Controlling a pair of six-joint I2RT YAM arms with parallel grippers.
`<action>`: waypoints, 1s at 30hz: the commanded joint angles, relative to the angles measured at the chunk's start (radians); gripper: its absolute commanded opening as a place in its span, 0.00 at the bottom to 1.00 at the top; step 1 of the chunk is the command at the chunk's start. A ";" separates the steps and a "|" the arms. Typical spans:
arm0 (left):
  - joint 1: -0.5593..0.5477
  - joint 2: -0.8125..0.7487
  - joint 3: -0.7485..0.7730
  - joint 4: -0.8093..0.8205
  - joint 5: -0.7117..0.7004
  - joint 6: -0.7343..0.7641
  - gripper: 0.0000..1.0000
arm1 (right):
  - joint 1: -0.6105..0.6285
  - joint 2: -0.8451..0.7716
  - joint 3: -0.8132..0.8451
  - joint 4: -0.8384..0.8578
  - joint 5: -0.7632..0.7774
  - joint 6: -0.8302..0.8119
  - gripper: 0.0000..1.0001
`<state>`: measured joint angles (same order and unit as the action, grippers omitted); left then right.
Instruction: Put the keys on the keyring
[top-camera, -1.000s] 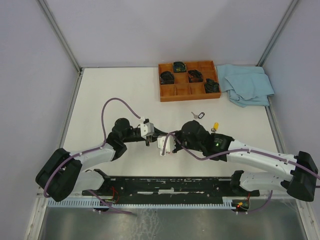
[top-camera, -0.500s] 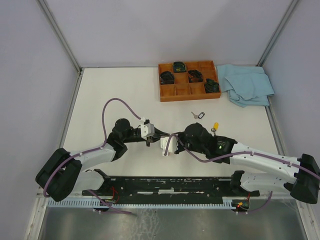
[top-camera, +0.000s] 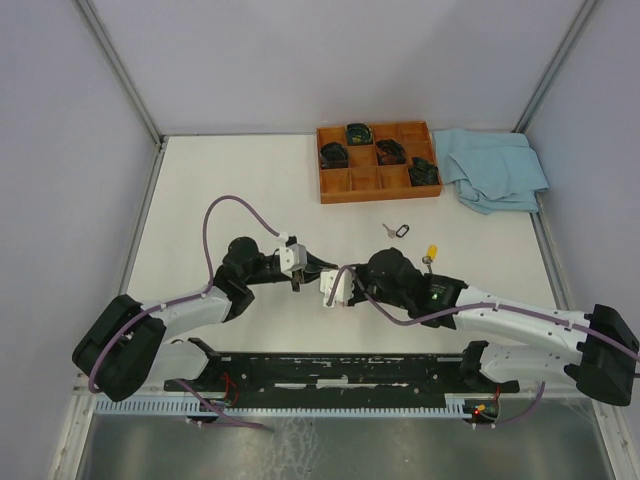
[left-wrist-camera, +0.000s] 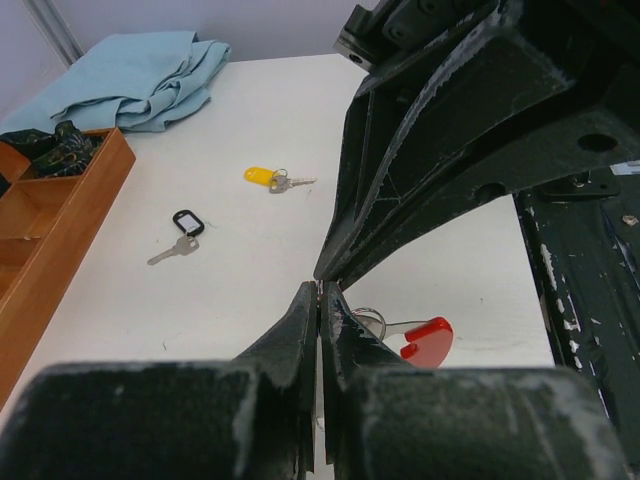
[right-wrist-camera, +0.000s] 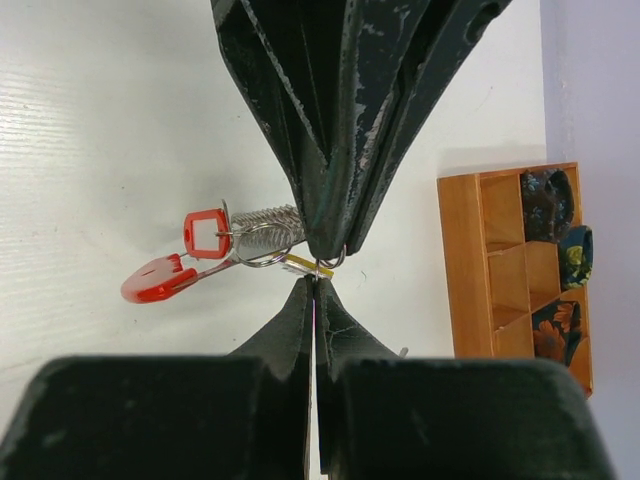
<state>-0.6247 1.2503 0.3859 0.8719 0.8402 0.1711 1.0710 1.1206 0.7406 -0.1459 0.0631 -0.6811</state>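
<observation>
lying beyond the arms are a wooden tray (top-camera: 350, 188), a blue cloth (top-camera: 495, 165) beside it, a plain key on a black loop (left-wrist-camera: 187, 222) and, nearer, a yellow-capped key (left-wrist-camera: 262, 177). both arms reach high over the table's middle, left gripper (left-wrist-camera: 318, 300) and right gripper (right-wrist-camera: 313, 290) tip to tip, each pinched fully together. the keyring (right-wrist-camera: 262, 250), with its red band (right-wrist-camera: 155, 280) and a red-capped key (right-wrist-camera: 205, 233), sits right at the tips; whether either tip pinches it i cannot tell.

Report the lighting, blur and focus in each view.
Top external: even soft light, sharp throughout, only faint shadows on the table. Left wrist: left gripper blurred near the lens; yellow-capped key beyond is crisp. Right wrist: right gripper blurred near the lens; keyring in focus.
</observation>
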 joint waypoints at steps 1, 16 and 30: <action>0.000 -0.011 0.007 0.111 0.015 -0.030 0.03 | -0.008 -0.030 -0.042 0.113 -0.003 0.035 0.01; 0.001 -0.004 0.006 0.114 0.017 -0.033 0.03 | -0.041 -0.066 -0.065 0.161 -0.053 0.072 0.23; 0.000 -0.002 0.007 0.120 0.020 -0.038 0.03 | -0.055 -0.032 -0.044 0.150 -0.104 0.076 0.03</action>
<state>-0.6250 1.2503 0.3855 0.9154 0.8421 0.1642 1.0237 1.0790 0.6762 -0.0372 -0.0093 -0.6235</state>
